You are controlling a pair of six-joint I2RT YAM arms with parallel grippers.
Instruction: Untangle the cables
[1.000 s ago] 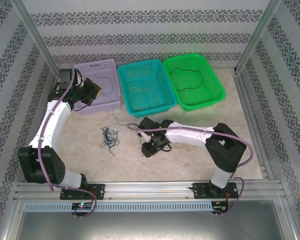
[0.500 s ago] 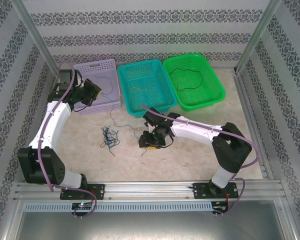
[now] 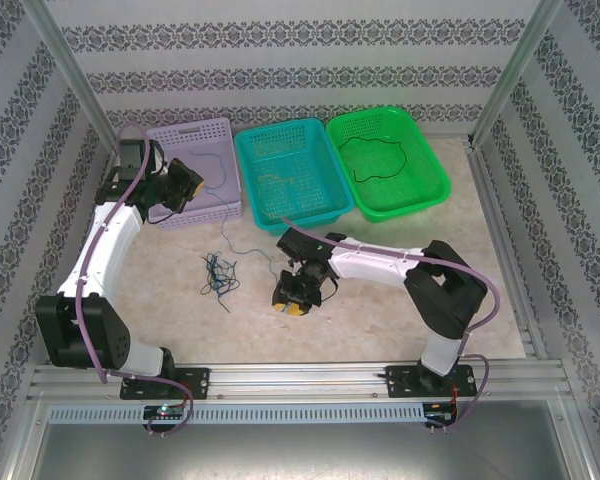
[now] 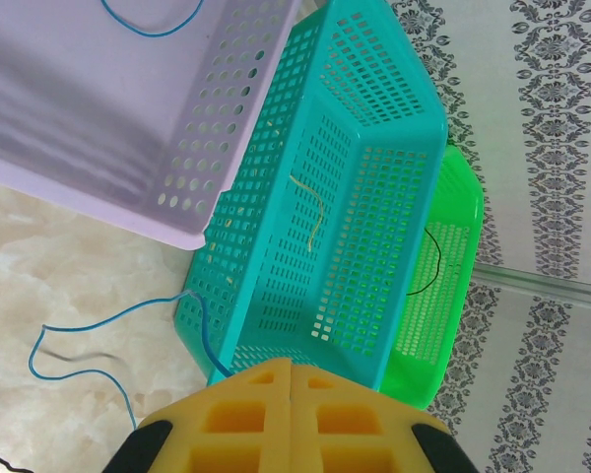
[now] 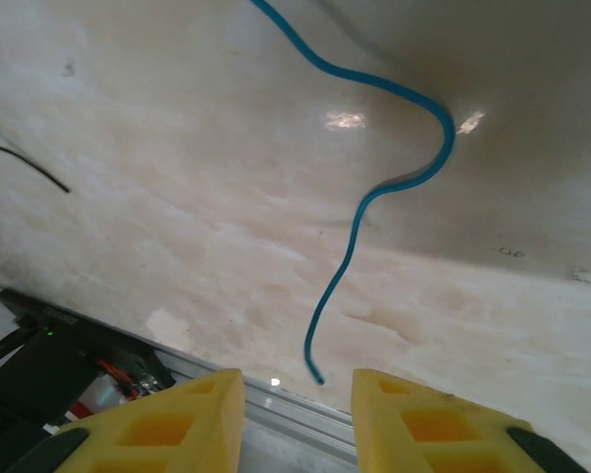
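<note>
1. Miss risk: your right gripper [image 5: 295, 419] sits low over the tabletop [image 3: 360, 335], fingers partly open, holding nothing. The free end of the blue cable [image 5: 358, 225] lies just ahead of the gap between the fingertips. It's hair-thin, so if you close a touch off line you pinch air or flick the end away.
2. Scrape risk: that gripper looks very near the surface. Push lower and the pads could drag on the tabletop and shove the cable instead of catching it.
3. Tension risk: your left gripper [image 4: 291, 414] is fully shut, up by the purple basket [image 4: 207, 148]. A blue cable runs straight into its closed tips, so it looks pinched there, and it is likely the same wire. If you pull with the right while the left holds, it could go taut and slip out of either grip.
4. Knot risk: the other cables lie in a small tangle [image 3: 218, 272] on the tabletop between the arms, left of the right gripper. The blue cable passes near it, but I can't tell if it threads through. A hard pull could tighten the knot or drag the whole bunch.
5. Spill risk: a black cable [image 4: 438, 261] lies in the green basket [image 4: 424, 325] and a yellowish cable [image 4: 318, 212] in the teal basket [image 4: 394, 256]. A wide arm swing could clip a rim and tip them out.
</note>
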